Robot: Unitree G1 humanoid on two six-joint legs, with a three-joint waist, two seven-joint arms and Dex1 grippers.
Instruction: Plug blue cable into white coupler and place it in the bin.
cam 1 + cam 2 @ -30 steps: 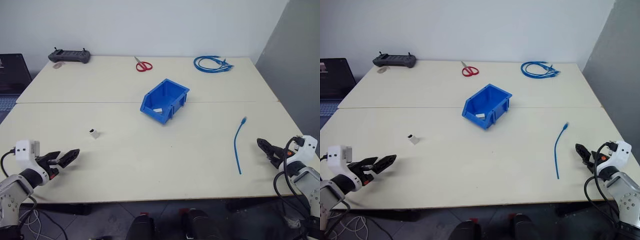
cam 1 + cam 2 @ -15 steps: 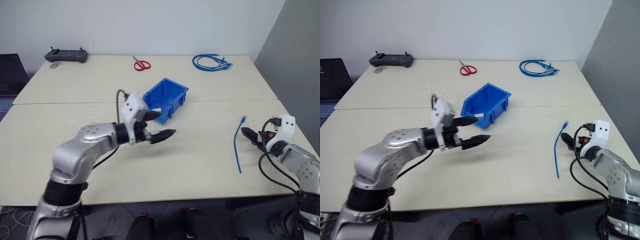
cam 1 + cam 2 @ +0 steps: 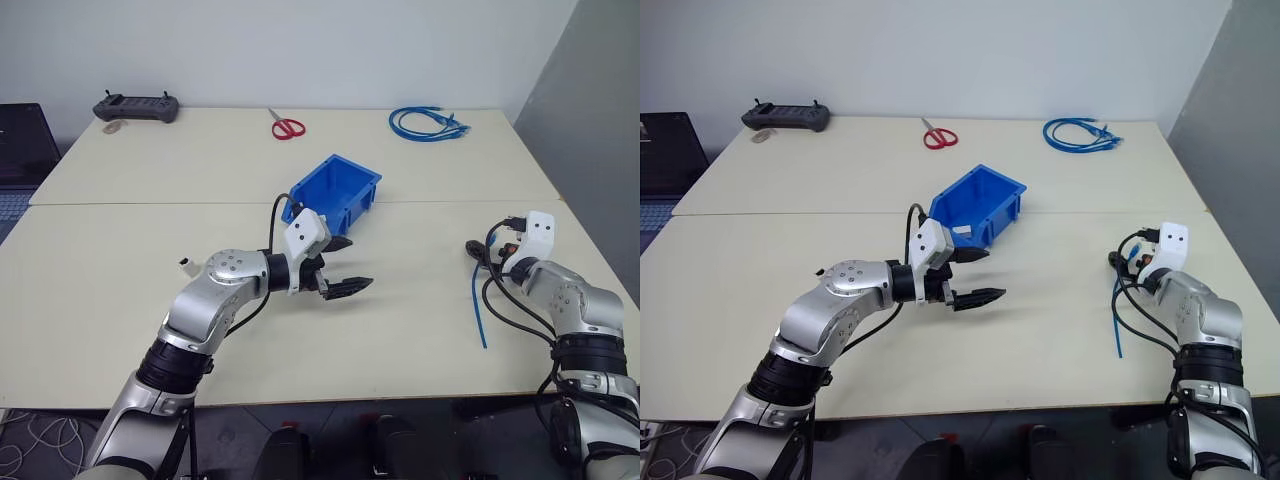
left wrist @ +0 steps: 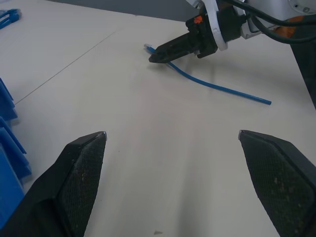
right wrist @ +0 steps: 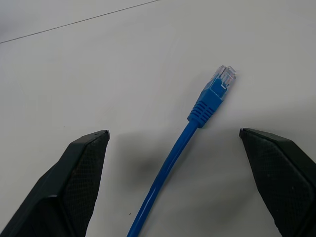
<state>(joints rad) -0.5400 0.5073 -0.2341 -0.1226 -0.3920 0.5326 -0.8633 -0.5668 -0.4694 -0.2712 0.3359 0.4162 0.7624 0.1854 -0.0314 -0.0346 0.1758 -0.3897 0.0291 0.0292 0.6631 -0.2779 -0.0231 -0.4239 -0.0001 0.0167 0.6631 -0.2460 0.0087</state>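
The blue cable (image 5: 197, 116) lies loose on the table (image 3: 120, 300) at the robot's right, running toward the near edge, its clear plug at the far end. The right gripper (image 5: 173, 143) hangs just over that plug end with its two fingers (image 5: 81, 168) spread wide, one on each side of the cable and touching nothing. The left wrist view shows this same gripper's tip close above the plug.

The white coupler (image 3: 187, 265) sits alone on the table at the robot's left, just beside the left forearm and well apart from the cable. The bin (image 3: 335, 190) stands near the table's middle, a small white piece lying inside it. Just in front of it the left gripper (image 3: 340, 268) hovers above the tabletop, jaws wide apart and empty, pointing toward the cable
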